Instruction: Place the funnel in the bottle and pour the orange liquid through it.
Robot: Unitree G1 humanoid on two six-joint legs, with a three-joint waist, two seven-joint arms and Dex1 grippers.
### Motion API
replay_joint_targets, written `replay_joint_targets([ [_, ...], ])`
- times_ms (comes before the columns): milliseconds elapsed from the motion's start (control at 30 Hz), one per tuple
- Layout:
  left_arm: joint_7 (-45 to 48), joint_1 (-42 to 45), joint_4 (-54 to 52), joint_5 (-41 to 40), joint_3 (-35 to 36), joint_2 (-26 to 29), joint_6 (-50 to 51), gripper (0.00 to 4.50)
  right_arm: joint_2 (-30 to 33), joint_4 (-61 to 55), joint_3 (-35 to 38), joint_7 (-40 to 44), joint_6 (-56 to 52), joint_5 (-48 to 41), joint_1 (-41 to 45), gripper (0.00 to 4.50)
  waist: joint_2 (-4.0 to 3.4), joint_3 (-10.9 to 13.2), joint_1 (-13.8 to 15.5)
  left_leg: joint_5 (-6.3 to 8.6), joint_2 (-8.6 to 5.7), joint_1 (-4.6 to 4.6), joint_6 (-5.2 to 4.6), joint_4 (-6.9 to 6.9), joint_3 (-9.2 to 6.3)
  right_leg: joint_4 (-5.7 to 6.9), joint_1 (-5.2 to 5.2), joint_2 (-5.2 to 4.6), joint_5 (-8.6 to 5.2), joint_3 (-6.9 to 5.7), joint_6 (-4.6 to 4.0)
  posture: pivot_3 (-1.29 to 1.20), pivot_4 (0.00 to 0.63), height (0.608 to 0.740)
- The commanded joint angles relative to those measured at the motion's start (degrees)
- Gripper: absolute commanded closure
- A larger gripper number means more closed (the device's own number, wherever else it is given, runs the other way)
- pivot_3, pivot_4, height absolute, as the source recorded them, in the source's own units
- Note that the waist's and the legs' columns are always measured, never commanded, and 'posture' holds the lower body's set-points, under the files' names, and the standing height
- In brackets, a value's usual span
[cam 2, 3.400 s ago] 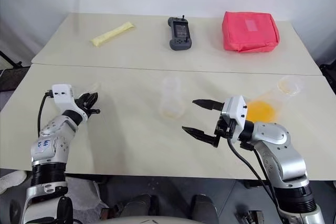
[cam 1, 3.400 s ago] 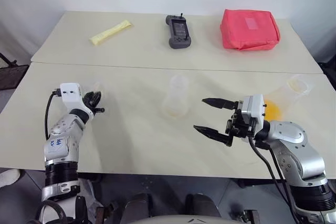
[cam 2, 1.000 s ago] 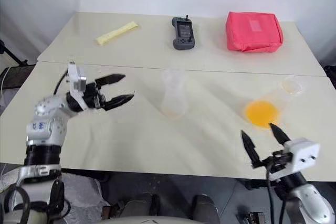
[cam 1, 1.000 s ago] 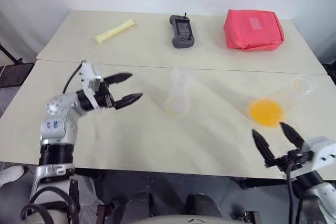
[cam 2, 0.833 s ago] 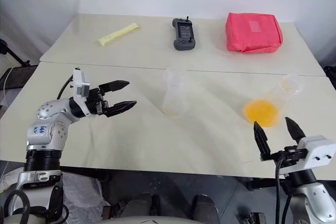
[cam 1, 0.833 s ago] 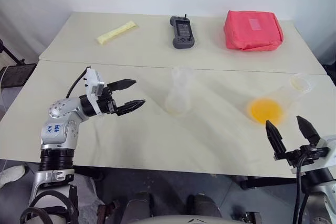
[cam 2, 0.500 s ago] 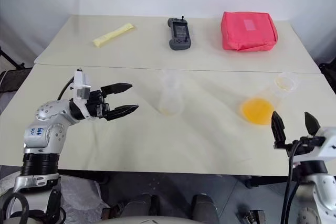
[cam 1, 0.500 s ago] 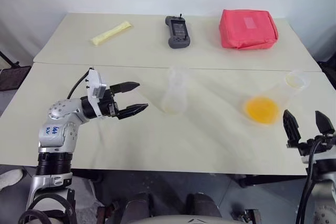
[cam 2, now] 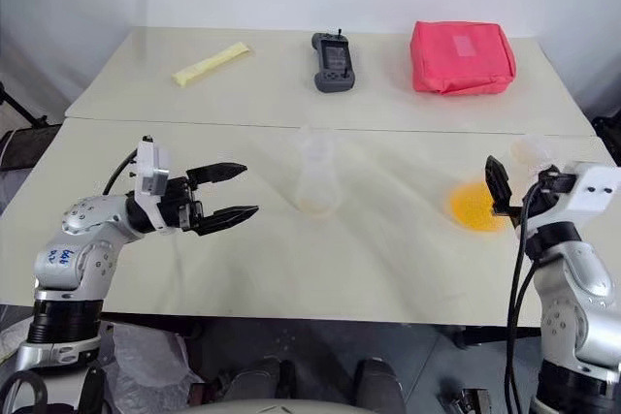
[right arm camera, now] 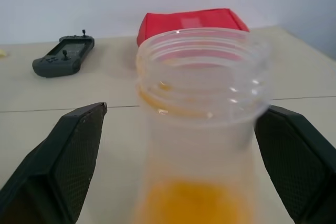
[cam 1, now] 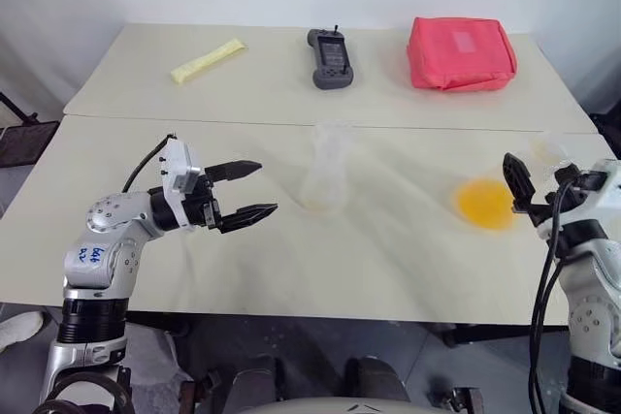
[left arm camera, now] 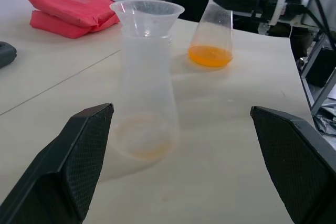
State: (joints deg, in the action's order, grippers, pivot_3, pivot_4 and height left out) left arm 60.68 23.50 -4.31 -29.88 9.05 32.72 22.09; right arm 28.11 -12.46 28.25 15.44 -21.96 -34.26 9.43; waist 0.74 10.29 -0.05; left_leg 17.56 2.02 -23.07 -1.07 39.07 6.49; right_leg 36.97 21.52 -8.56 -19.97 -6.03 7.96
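Since the frame one second back, the right gripper (cam 2: 519, 184) has risen from the table's near edge to the neck of the flask holding orange liquid; the left gripper (cam 1: 246, 190) has stayed in about the same place.

Two tables (cam 1: 388, 259), butted edge to edge.

One red pouch (cam 1: 460, 52), far table, right.

One dark handheld controller (cam 1: 331, 57), far table, centre.

One yellow packet (cam 1: 206, 60), far table, left.

Two clear flasks, near table. The bottle (cam 1: 324, 176), centre, stands upright with the one funnel (left arm camera: 146, 17) seated in its mouth; a faint orange trace on its bottom. The second flask (right arm camera: 202, 124), right side, holds the orange liquid (cam 1: 485, 203) in its base.

Two grippers, both with fingers spread wide, holding nothing. Left one points at the bottle, apart from it. Right one has a finger on each side of the second flask's neck; contact cannot be told.
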Motion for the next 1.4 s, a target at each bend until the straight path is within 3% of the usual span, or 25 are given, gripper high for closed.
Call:
replay_joint_targets([
  [33,-1.09,-0.67,-3.38,-1.54,1.22,0.72,-0.18,0.06,2.02,2.31,0.06,0.68,-0.17,0.84,3.27,0.00,-0.01,0.00,-0.11,0.00,0.00,0.00,0.00,0.00,0.01,0.00,0.00,0.00,0.00,0.00,0.00,0.00,0.150,0.740],
  [200,-2.33,-1.88,-5.29,-1.91,1.17,0.60,0.07,0.06,2.26,5.24,-0.53,1.79,1.20,2.37,5.72,0.00,-0.01,0.00,-0.07,0.00,0.02,0.00,0.00,-0.03,0.02,-0.01,0.00,0.00,0.00,-0.01,0.00,0.00,0.150,0.740],
  [367,-3.34,-2.64,-6.31,-2.00,1.44,0.68,0.10,0.00,1.80,5.31,-0.96,4.13,2.29,2.36,6.65,1.61,-0.01,0.00,-0.10,0.00,0.03,0.00,0.00,-0.03,0.02,-0.02,0.00,0.01,0.00,-0.01,0.00,0.00,0.150,0.740],
  [433,-3.67,-2.88,-6.57,-2.10,1.57,0.72,0.11,0.00,1.32,4.64,-0.95,4.92,2.53,1.55,7.26,1.99,-0.01,0.00,-0.10,0.00,0.04,0.00,0.00,-0.04,0.02,-0.02,0.00,0.02,0.00,-0.01,0.00,0.00,0.150,0.740],
  [700,-5.55,-3.34,-6.75,-1.73,1.92,0.58,-0.54,0.00,0.56,0.15,-7.36,8.11,3.49,2.55,13.32,1.99,-0.17,0.10,-0.45,0.00,0.08,0.00,0.01,-0.05,0.10,-0.03,0.06,0.02,0.00,0.03,0.00,0.00,0.150,0.740],
  [900,-6.85,-3.59,-6.21,-0.61,1.82,0.55,-1.90,0.00,2.31,0.59,-24.31,11.15,0.19,13.15,27.95,1.99,-0.18,0.11,-1.35,0.00,0.10,-0.02,0.02,-0.07,0.10,0.00,0.12,0.02,0.00,0.02,0.00,0.00,0.150,0.740],
  [1200,-9.48,-5.12,-7.40,0.21,0.95,-0.73,-3.55,0.00,2.53,9.08,-35.97,14.77,18.95,30.75,34.40,1.99,-0.17,0.11,-1.13,0.02,-0.11,-0.18,-0.01,-0.08,-0.13,-0.07,0.10,-0.09,0.02,-0.09,0.03,0.00,0.150,0.740],
  [1400,-10.49,-5.98,-7.95,0.56,0.52,-1.38,-4.37,0.00,1.46,13.64,-38.76,12.47,30.27,40.14,35.32,1.99,-0.17,0.11,-1.59,0.01,-0.07,-0.17,0.01,-0.10,-0.13,-0.08,0.10,-0.06,0.02,-0.12,0.03,0.00,0.150,0.740],
])
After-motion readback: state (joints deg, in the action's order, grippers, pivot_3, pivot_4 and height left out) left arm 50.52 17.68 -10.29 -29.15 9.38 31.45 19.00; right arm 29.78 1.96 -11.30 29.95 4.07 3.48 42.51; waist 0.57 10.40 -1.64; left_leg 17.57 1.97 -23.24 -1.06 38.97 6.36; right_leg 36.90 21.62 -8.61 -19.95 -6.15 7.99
